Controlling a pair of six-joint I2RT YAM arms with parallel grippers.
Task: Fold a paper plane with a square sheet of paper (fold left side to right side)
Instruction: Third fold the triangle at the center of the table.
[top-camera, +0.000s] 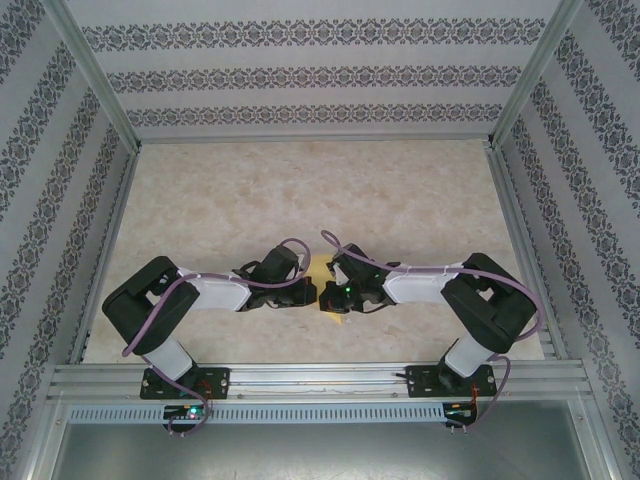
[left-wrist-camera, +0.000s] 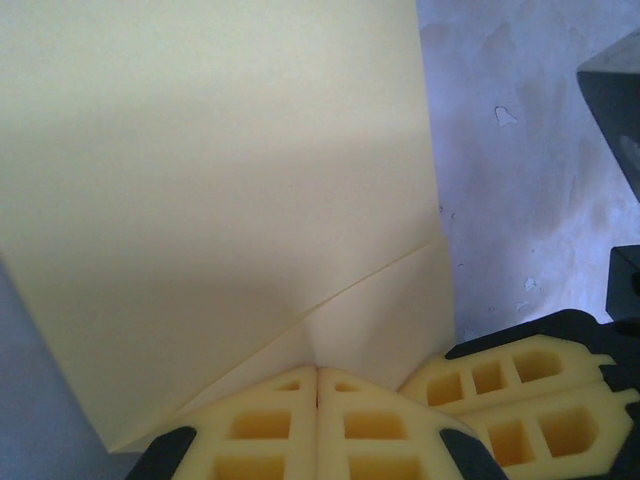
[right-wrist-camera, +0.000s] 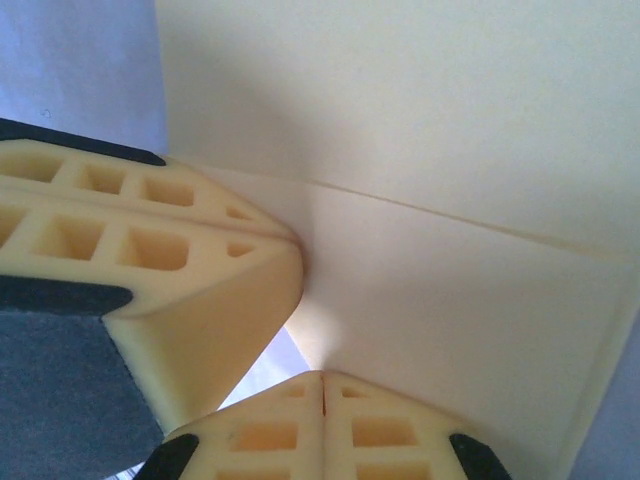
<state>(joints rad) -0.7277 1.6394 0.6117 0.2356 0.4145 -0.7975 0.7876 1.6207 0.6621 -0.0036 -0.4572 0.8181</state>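
Note:
The square sheet of paper (top-camera: 322, 267) is pale yellow and lies folded between the two wrists at the near middle of the table. In the left wrist view the sheet of paper (left-wrist-camera: 220, 180) shows a diagonal flap edge and a small pucker running into my left gripper (left-wrist-camera: 318, 375), which is shut on its near edge. My right gripper's fingers (left-wrist-camera: 520, 385) overlap the sheet's lower right corner. In the right wrist view my right gripper (right-wrist-camera: 322, 380) is shut where the paper (right-wrist-camera: 430, 150) meets its tips, with the left gripper's fingers (right-wrist-camera: 150, 240) close beside. From above, left gripper (top-camera: 312, 292) and right gripper (top-camera: 328, 297) nearly touch.
The marbled tabletop (top-camera: 300, 190) stretches away behind the paper. Patterned walls and metal posts (top-camera: 100, 90) enclose it on three sides. A metal rail (top-camera: 320, 380) runs along the near edge, where both arm bases sit.

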